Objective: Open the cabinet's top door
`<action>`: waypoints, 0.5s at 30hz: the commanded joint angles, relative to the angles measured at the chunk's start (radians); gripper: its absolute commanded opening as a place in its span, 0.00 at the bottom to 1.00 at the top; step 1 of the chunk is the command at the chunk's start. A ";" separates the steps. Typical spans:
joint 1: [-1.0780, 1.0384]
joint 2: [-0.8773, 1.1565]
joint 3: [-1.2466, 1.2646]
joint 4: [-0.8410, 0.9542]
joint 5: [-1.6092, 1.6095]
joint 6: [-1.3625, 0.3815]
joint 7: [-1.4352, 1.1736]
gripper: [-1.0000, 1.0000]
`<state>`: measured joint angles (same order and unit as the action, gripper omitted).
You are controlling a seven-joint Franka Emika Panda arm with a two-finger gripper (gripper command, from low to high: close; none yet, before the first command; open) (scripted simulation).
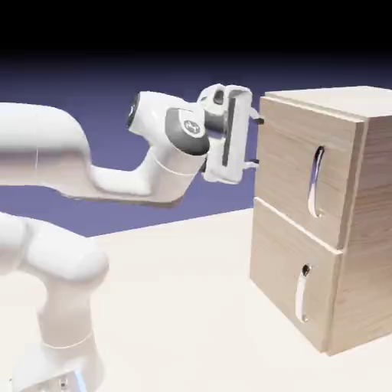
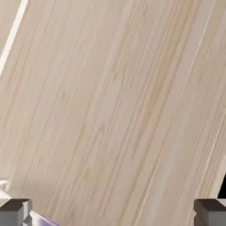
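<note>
- The jaws (image 1: 256, 142) are released, spread wide, with nothing gripped between them.
- In the hand view, one grey fingertip (image 2: 15, 212) sits toward the bottom left and the other toward the bottom right, well apart, with pale wood grain filling the space ahead of them.
- In the exterior view the two fingers are one above the other, pointing at the cabinet (image 1: 375, 191); whether either one touches the wood, I cannot tell.
- The top door (image 1: 287, 145) is right in front of the jaws — they are near its edge on the exterior view's left. It lies closed against the cabinet.
- The top handle (image 1: 315, 184), a curved upright bar, is to the exterior view's right of the jaws, apart from them and outside their grip.
- The lower door (image 1: 279, 264) is below the jaws, also closed, with its own shorter handle (image 1: 301, 295) further down and to the exterior view's right.
- Beside the hand view's left fingertip, a small white and violet shape (image 2: 43, 220) shows — too little of it to name.
- The bench (image 1: 176, 306) spreads out below the jaws and carries the cabinet.
</note>
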<state>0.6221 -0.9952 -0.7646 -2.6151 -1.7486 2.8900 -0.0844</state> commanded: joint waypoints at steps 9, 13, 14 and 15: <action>0.137 -0.095 -0.171 0.044 -0.391 -0.033 -0.185 0.50; 0.197 -0.137 -0.247 0.063 -0.565 -0.048 -0.267 0.50; 0.212 -0.148 -0.266 0.068 -0.609 -0.051 -0.287 0.50; 0.228 -0.159 -0.285 0.073 -0.652 -0.055 -0.308 0.50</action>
<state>0.8497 -1.1538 -1.0499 -2.5424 -2.4009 2.8351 -0.3923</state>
